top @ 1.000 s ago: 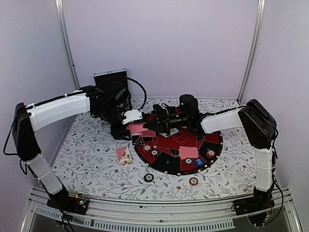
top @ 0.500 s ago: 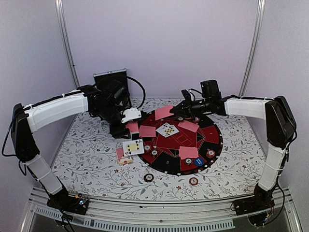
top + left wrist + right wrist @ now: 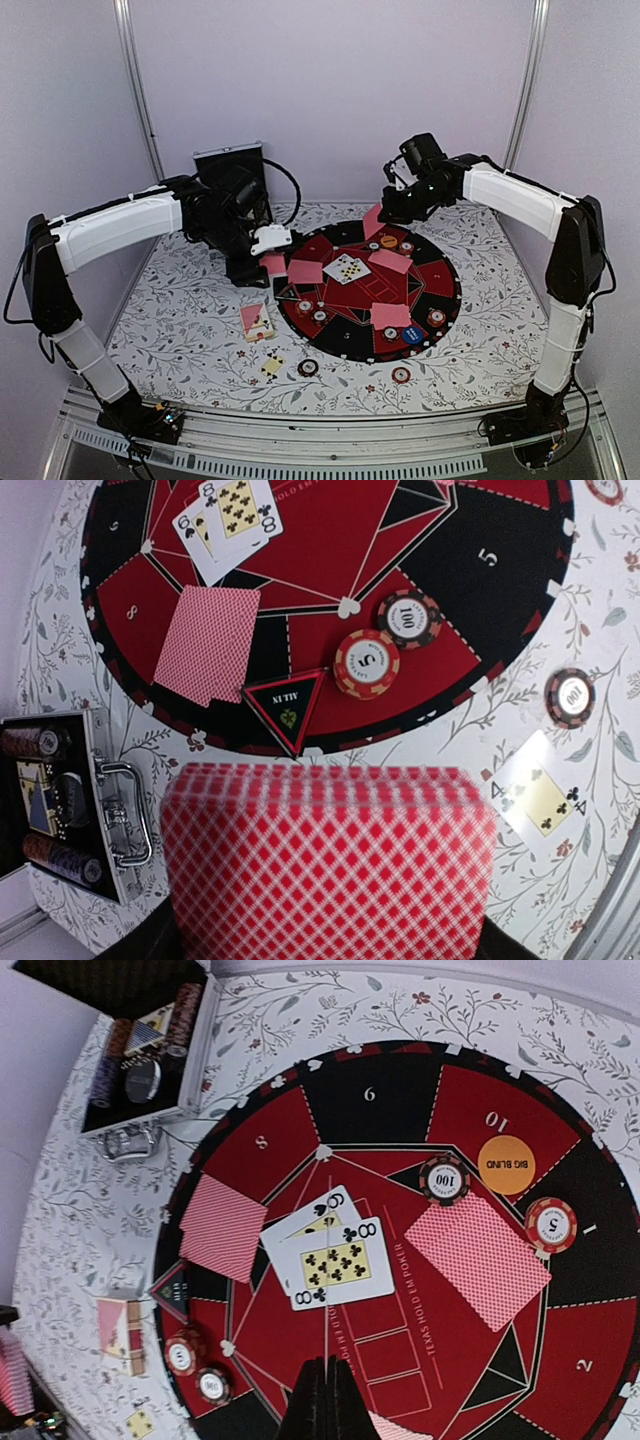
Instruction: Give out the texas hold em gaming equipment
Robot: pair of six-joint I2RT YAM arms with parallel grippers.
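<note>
Playing cards (image 3: 330, 865), a pink-backed stack, clamped in partly open left claw (image 3: 271, 262) at nine o'clock edge of round mat (image 3: 447, 297). Single pink card (image 3: 372, 222) pinched in closed right claw (image 3: 386, 212), raised over twelve o'clock. Chips (image 3: 437, 317) lying on mat.

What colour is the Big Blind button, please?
The button is orange; best in right wrist view.

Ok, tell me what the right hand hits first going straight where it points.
The right hand would probably meet the back part of the mat, beyond the face-up eight of clubs; depth is unclear.
</note>
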